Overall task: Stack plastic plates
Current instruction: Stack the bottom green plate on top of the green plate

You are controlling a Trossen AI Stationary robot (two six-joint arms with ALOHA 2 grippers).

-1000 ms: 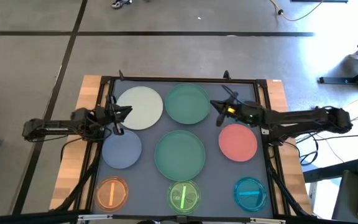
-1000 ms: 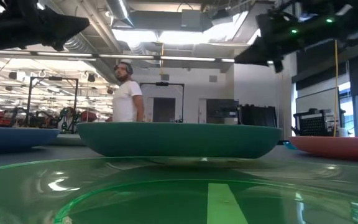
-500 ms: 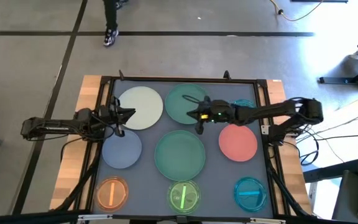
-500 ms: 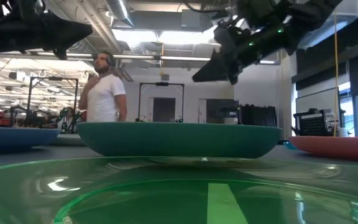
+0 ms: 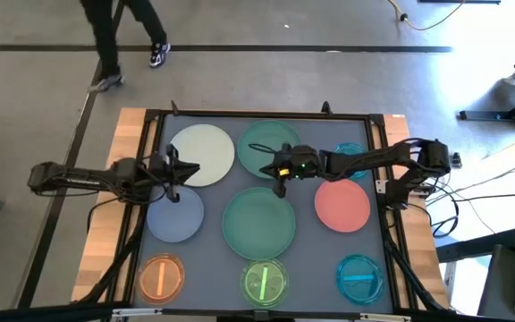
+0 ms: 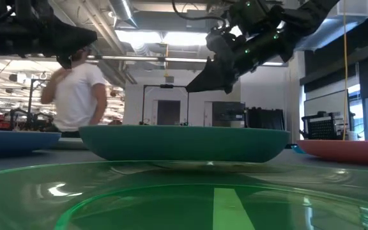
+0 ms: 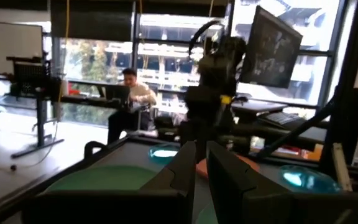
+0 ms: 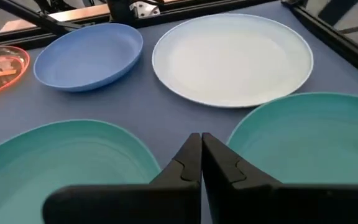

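Observation:
Nine plastic plates lie flat on the grey mat. The larger ones are cream-white (image 5: 202, 154), far green (image 5: 262, 143), centre green (image 5: 259, 222), blue-grey (image 5: 175, 216) and salmon-pink (image 5: 342, 206). Along the near edge sit small orange (image 5: 162, 277), bright green (image 5: 265, 282) and cyan (image 5: 360, 275) ones. A second cyan one (image 5: 350, 148) is partly under the right arm. My right gripper (image 5: 278, 182) (image 8: 201, 146) hovers shut above the gap between the two green plates. My left gripper (image 5: 184, 170) (image 7: 201, 155), shut to a thin slit, hangs between the cream and blue-grey plates.
A black frame (image 5: 257, 114) borders the mat, with wooden table edge (image 5: 105, 224) outside it. A person (image 5: 114, 36) walks on the floor beyond the far edge. Bare mat shows between the centre green and salmon plates (image 5: 307, 234).
My right gripper has swept toward the table's left, from over the far green plate's right rim to its near edge, and has dropped a little. It has stayed shut. No plate has moved. The person behind the table has walked leftward.

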